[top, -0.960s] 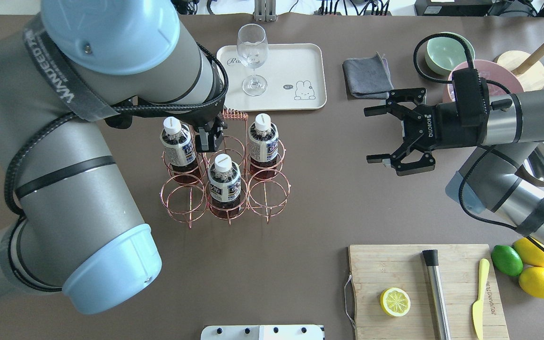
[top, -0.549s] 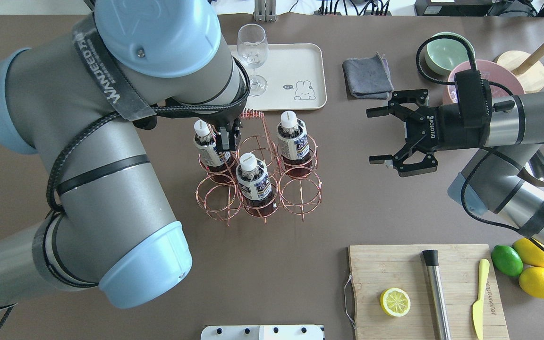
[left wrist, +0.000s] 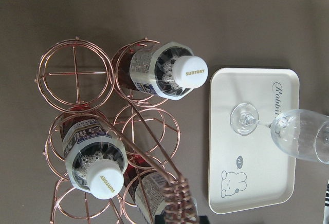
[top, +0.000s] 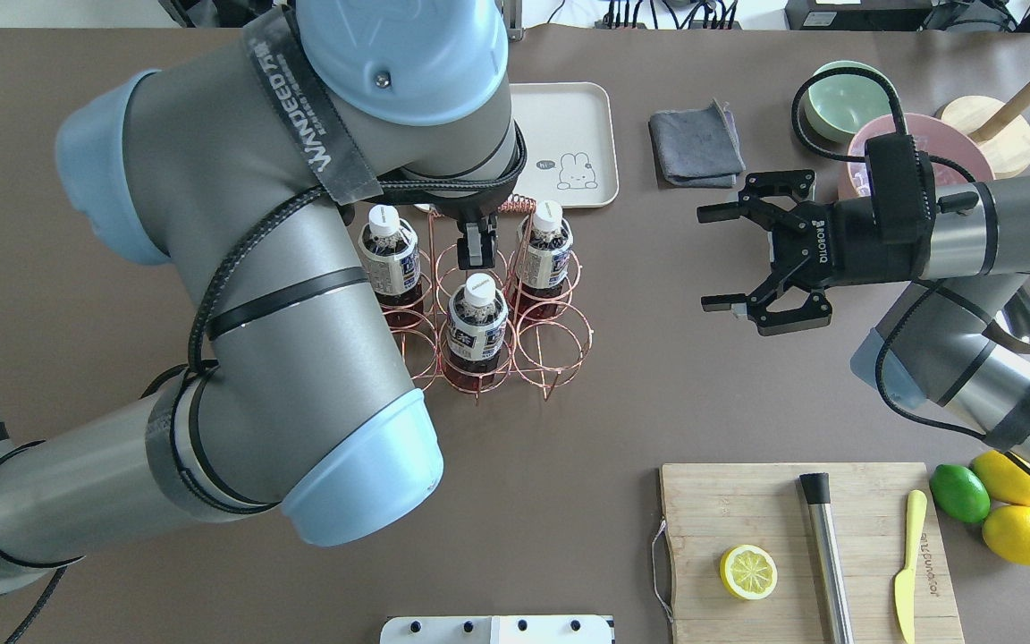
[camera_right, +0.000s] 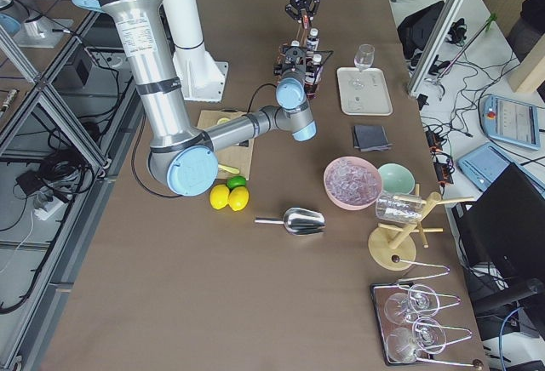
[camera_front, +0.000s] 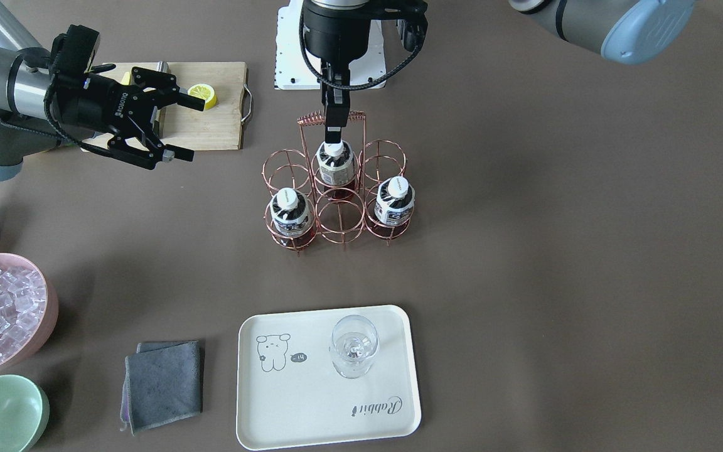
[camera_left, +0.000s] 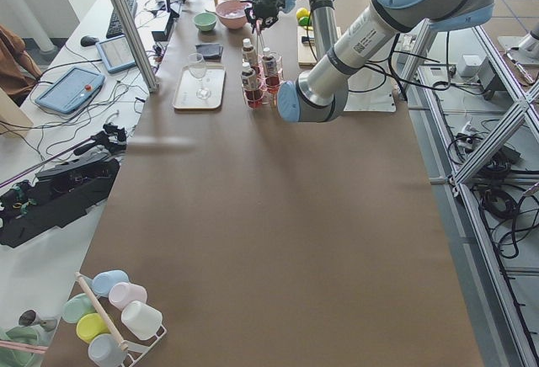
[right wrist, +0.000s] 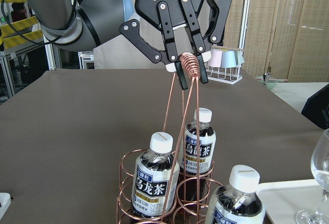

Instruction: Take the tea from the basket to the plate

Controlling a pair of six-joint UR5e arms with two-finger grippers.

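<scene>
While the left gripper (right wrist: pixel 189 72) is clamped on the coiled handle (camera_front: pixel 310 117) of the basket (left wrist: pixel 74 73):
- Tea (top: pixel 477 326): three bottles, upright in its cells, long axes vertical, caps directly beneath that gripper.
- Right gripper (top: pixel 704 259): fingers spread, empty, well apart toward the table's right edge. Judged the free arm for a side approach.
- Plate (top: pixel 582 112): at the far edge, just beyond the basket.

Robotics research lab. A long table under a brown mat (camera_left: pixel 269 241) stands among silver aluminium frame posts (camera_left: pixel 128 30). A large grey industrial robot arm with pale blue joint caps (camera_left: pixel 362 34) reaches over it. A grey control tablet with a red button (camera_left: pixel 66 89) lies on a side bench; loose black cables (camera_left: pixel 497 203) trail across the floor.
</scene>
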